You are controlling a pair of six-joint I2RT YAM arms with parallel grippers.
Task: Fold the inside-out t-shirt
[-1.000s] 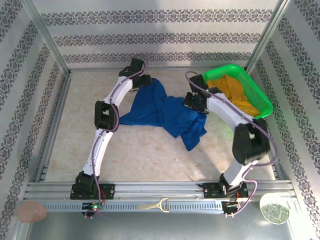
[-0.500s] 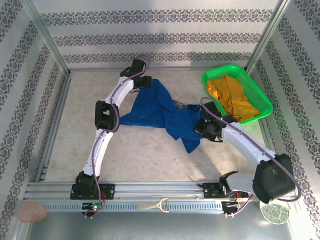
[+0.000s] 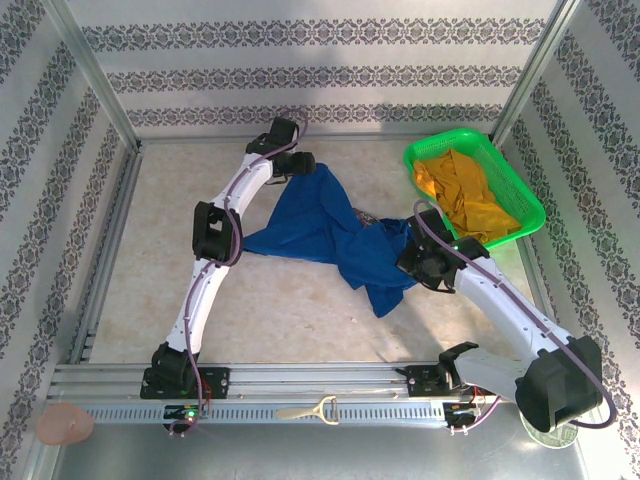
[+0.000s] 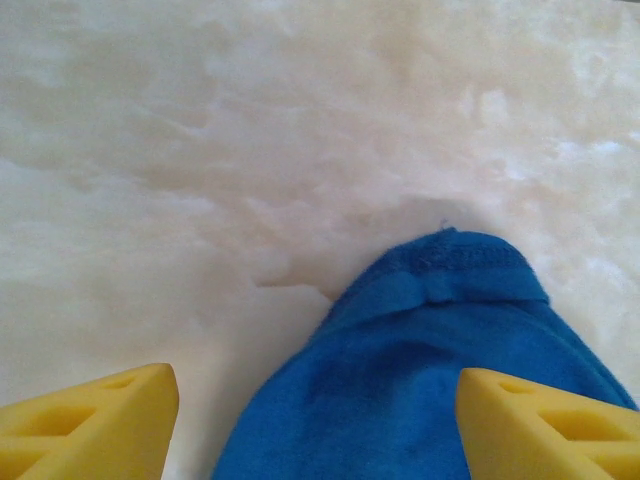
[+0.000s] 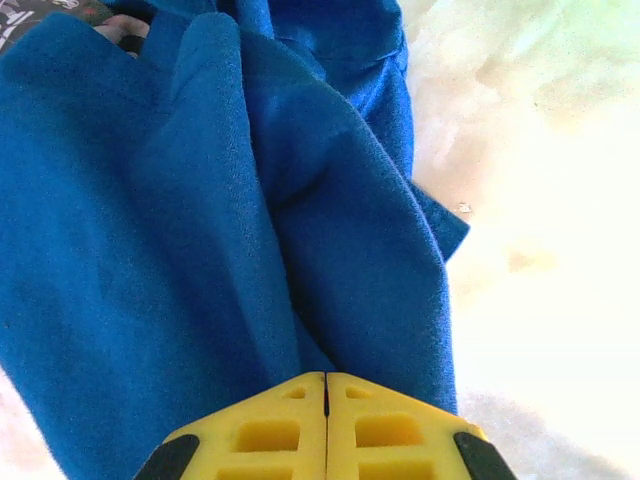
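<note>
Wallpaper with dark ornament bands closes three sides around a pale, marble-like counter (image 3: 150, 250). From above, the inside-out t-shirt (image 3: 320, 225) lies crumpled about the middle of it. Its long axis goes diagonally, from a narrow tip at the far side down to a loose corner nearer the arms and to the right. One more flap points to the left. The left hand (image 3: 297, 165) is at the far tip and the right hand (image 3: 415, 262) at the right edge of the cloth. A green basket (image 3: 530, 205) at the far right holds a mustard garment (image 3: 465, 195).

At the left wrist, the two yellow fingers (image 4: 90, 420) stand wide apart, released. A rounded hem of the blue cloth lies between them on the counter and points away from the wrist.

At the right wrist, the fingers (image 5: 270, 430) are clenched together. The blue folds run lengthwise into their tips, so the cloth looks pinched there.
</note>
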